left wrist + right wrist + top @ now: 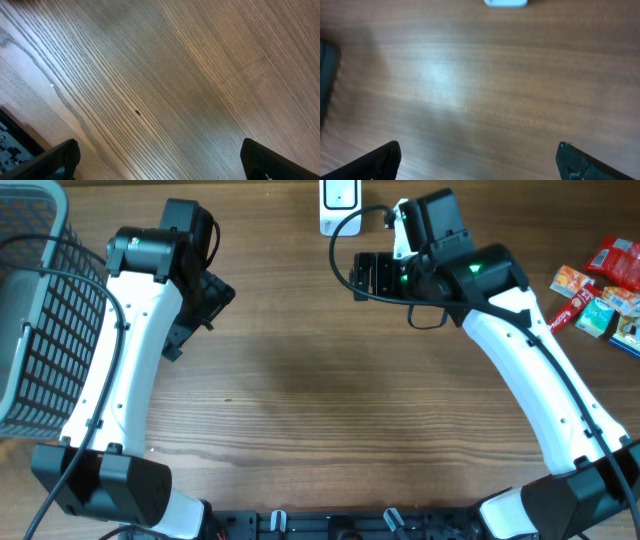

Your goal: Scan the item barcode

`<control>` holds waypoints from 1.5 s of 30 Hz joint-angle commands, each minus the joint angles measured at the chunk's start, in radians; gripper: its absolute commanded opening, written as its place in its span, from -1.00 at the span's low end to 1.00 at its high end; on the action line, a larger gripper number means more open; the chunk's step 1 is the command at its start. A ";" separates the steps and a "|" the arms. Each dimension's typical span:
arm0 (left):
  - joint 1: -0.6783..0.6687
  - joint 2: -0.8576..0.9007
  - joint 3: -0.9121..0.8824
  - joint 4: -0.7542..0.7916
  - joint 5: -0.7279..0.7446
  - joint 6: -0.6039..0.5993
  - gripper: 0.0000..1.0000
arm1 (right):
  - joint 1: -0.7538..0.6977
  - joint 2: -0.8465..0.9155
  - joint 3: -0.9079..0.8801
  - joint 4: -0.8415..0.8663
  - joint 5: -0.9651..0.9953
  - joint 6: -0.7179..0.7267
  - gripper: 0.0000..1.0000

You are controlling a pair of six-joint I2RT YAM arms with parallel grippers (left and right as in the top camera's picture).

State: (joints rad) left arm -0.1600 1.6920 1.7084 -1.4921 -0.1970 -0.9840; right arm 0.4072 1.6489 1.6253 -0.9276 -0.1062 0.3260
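Note:
Several small packets (600,292), red, orange and blue, lie in a pile at the table's right edge; no barcode can be made out on them. A white scanner (340,205) stands at the back middle, and its lower edge shows as the white scanner (506,2) at the top of the right wrist view. My right gripper (357,275) hovers just below and right of the scanner, open and empty (480,165). Left of centre, my left gripper (212,302) is open over bare wood (160,162), far from the packets.
A grey wire basket (30,310) stands at the left edge beside the left arm. A black cable (345,275) loops by the right gripper. The wooden table (320,400) stretches between the two arms.

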 commanded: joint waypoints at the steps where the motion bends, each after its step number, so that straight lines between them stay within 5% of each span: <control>1: 0.000 -0.014 0.012 -0.001 -0.006 0.008 1.00 | -0.009 -0.016 -0.051 0.033 0.023 -0.038 0.99; 20: 0.000 -0.014 0.012 -0.001 -0.006 0.008 1.00 | -0.081 -0.150 -0.201 0.109 0.020 -0.039 0.99; 30: 0.000 -0.014 0.012 -0.001 -0.006 0.008 1.00 | -0.118 -0.323 -0.267 0.171 0.019 -0.193 0.99; 36: 0.000 -0.014 0.012 -0.001 -0.006 0.008 1.00 | -0.204 -0.474 -0.443 0.225 -0.026 -0.140 0.99; 45: 0.000 -0.014 0.012 -0.001 -0.006 0.008 1.00 | -0.225 -0.761 -0.842 0.536 -0.061 -0.142 0.99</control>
State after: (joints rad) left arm -0.1600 1.6920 1.7084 -1.4925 -0.1974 -0.9840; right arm 0.1841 0.9901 0.9016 -0.4622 -0.1421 0.1783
